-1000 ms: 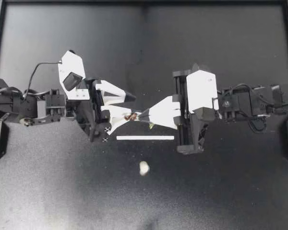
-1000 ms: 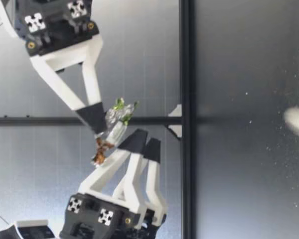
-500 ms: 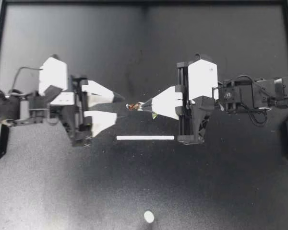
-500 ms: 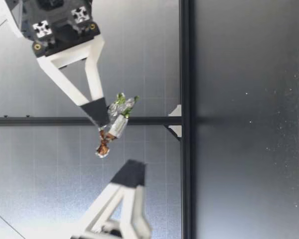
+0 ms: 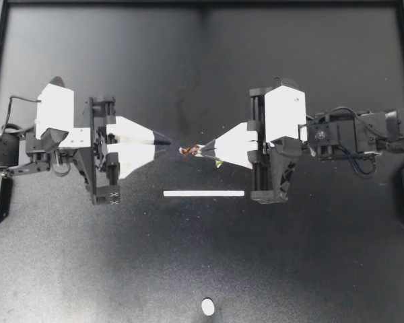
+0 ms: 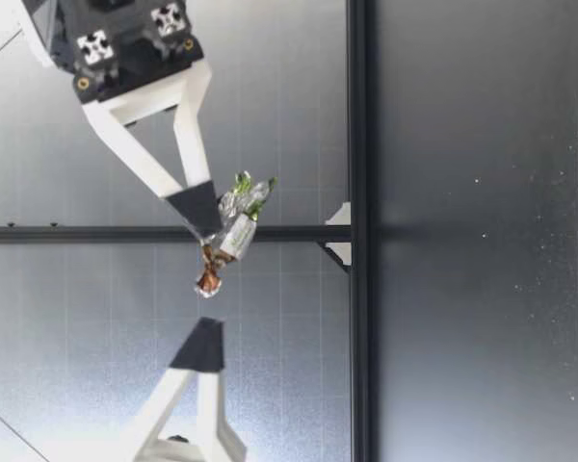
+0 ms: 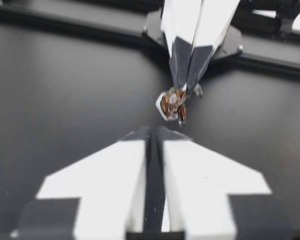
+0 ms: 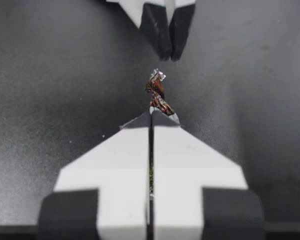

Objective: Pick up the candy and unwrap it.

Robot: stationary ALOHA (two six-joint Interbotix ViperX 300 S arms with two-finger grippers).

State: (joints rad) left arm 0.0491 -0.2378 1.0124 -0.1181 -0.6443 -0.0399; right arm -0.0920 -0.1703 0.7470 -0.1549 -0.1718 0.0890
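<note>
Presently, the items stand as follows. Your right pincer (image 5: 200, 148): closed on the wrapper (image 5: 188, 150), both fingers pressed flat together with the foil pinched at their tips, and held up clear of the bench (image 5: 323, 269). Wrapper: crumpled silver foil; a twisted brown end juts ahead of the right pincer's tips toward the opposite arm, and in the low view a silver end with green edging (image 6: 246, 191) sticks out on the side facing the bench. Your left pincer (image 5: 167, 141): closed on nothing, its fingers brought together with only a thin slit between them, pointing straight at the wrapper's brown end, near it but not touching. The two pincers face each other tip to tip at about the same height. Candy (image 5: 207, 306): one small pale oval piece, bare, lying on the bench well apart from both pincers. White strip (image 5: 203, 194): flat on the bench, between the pincers and the candy, lying along the line on which the pincers face each other.
</note>
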